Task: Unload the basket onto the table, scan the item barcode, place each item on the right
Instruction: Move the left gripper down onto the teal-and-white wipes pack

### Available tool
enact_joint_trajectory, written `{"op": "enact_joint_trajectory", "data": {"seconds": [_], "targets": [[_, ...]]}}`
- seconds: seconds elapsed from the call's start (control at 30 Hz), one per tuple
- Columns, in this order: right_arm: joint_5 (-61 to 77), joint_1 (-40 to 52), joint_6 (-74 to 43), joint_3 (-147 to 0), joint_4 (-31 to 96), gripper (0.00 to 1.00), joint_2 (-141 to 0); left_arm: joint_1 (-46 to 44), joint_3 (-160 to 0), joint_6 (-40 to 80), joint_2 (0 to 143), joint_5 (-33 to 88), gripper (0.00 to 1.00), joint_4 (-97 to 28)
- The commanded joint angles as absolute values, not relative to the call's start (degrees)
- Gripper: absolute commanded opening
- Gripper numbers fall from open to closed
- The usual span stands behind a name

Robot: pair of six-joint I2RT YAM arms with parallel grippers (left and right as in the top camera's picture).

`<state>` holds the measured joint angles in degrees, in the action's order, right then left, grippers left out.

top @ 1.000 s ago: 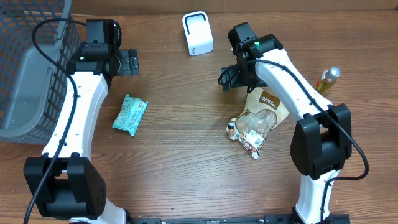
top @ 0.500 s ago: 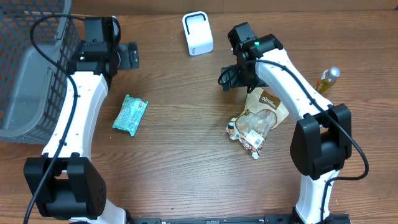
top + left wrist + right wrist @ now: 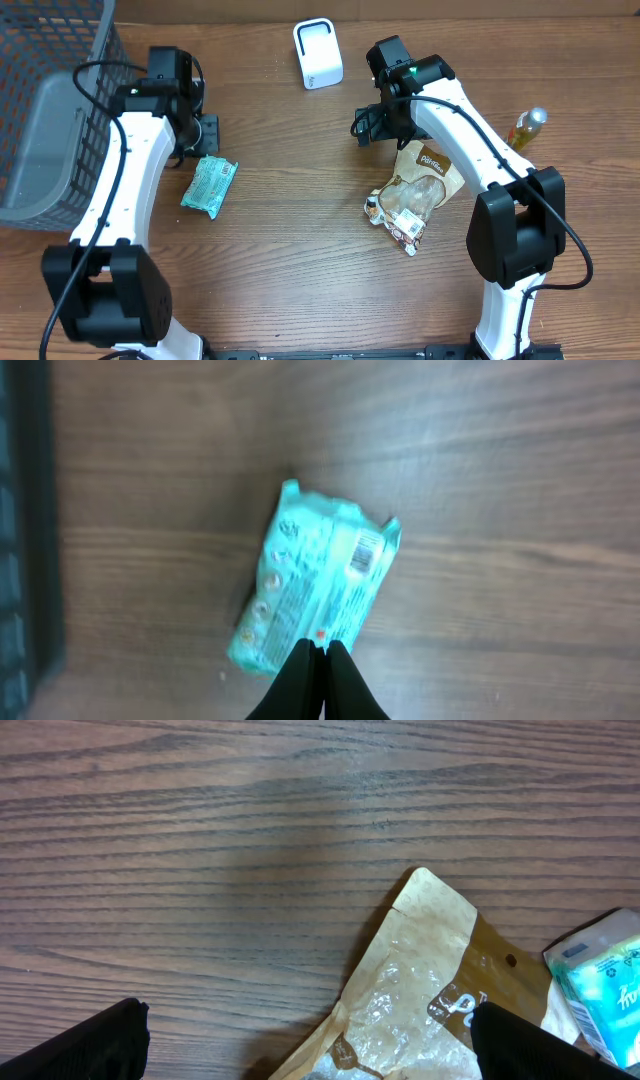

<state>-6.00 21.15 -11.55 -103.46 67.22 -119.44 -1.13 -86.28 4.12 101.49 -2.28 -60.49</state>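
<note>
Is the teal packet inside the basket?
No, the teal packet lies on the wooden table, outside the grey basket.

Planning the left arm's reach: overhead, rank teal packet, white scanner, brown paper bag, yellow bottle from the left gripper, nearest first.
1. Teal plastic packet, just beside the left gripper.
2. White boxy scanner, top centre.
3. Brown paper bag, right.
4. Yellow bottle, far right.

Teal packet [image 3: 209,185] is showing white print and a small white barcode label [image 3: 366,552]. Brown paper bag [image 3: 420,185] is displaying a clear window and white lettering. Scanner [image 3: 318,53] is appearing white, basket [image 3: 40,120] grey mesh, bottle [image 3: 527,128] yellow. Table [image 3: 300,260] is showing dark brown wood grain.
</note>
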Motion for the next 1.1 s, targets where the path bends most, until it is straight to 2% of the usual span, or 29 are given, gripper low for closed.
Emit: {"op": "enact_joint_trajectory", "data": {"seconds": [0.0,0.63,0.8,1.07], "targets": [[-6.42,21.15,-11.49,-104.29,67.09,1.0,-119.28,-1.52,-86.3,4.75,104.66,-1.8,0.05,-63.48],[-6.39,21.15,-11.49,-104.29,67.09,1.0,-119.28,-2.66,-86.3,6.44,122.04,-0.93,0.04,-64.82],[-6.42,21.15,-11.49,-104.29,67.09,1.0,-119.28,-7.2,-86.3,6.37,122.15,5.85,0.04,-60.6],[-6.42,21.15,-11.49,-104.29,67.09,1.0,-119.28,-18.72,-86.61,6.52,122.15,7.53,0.05,-49.08]]}}
